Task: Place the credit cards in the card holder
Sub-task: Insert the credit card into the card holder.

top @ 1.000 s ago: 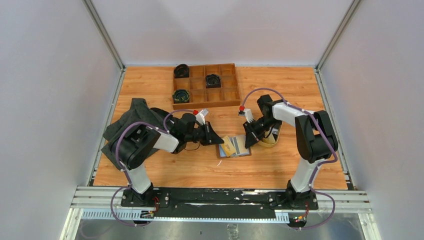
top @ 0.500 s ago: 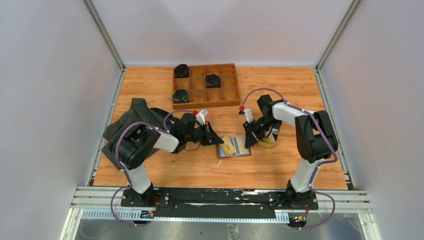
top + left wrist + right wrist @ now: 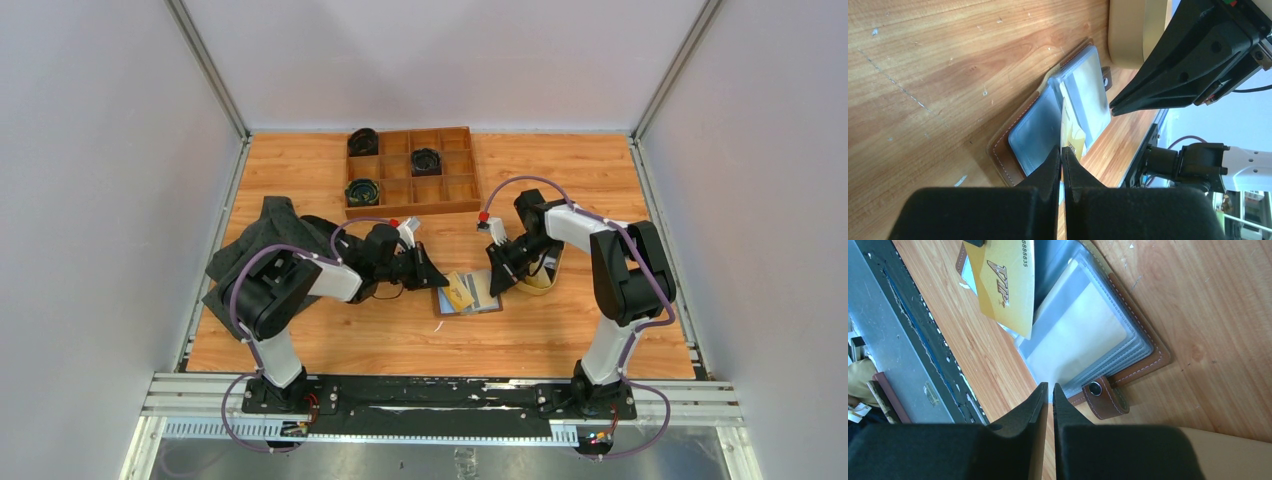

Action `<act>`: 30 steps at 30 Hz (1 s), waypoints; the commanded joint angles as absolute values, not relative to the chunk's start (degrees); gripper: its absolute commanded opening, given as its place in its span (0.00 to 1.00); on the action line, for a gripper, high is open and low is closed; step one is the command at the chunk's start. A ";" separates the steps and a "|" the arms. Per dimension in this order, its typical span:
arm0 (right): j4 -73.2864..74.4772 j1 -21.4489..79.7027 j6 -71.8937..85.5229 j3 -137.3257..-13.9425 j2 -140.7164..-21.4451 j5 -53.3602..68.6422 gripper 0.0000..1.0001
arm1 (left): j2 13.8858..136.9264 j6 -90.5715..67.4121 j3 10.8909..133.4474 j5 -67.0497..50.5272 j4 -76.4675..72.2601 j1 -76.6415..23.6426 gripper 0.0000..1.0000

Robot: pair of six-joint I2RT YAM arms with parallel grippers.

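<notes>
One gold card (image 3: 1005, 285), pinched by the left tool (image 3: 1062, 154), could be buckled against the card holder (image 3: 1088, 340) sleeve; a corner of the clear sleeves is held by the right tool (image 3: 1050, 390), pressed together at two o'clock.

Bright, even overhead light fills the enclosure, leaving only soft, short shadows on the wooden table (image 3: 300, 170). On the wallet (image 3: 1160, 357), clear sleeves (image 3: 1083, 335) carry a pale sheen; beside it, the right gripper (image 3: 1048, 386) looms dark and out of focus.
</notes>
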State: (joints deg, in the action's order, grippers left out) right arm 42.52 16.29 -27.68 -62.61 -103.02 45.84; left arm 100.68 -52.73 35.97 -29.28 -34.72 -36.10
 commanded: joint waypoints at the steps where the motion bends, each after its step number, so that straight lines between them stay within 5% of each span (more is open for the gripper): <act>1: 42.89 15.52 -26.97 -62.68 -102.04 45.70 0.11 | 101.63 -50.74 37.31 -27.42 -31.64 -36.73 0.00; 30: 42.91 15.50 -27.04 -62.74 -101.86 45.79 0.12 | 108.68 -51.32 43.29 -32.58 -31.07 -38.14 0.00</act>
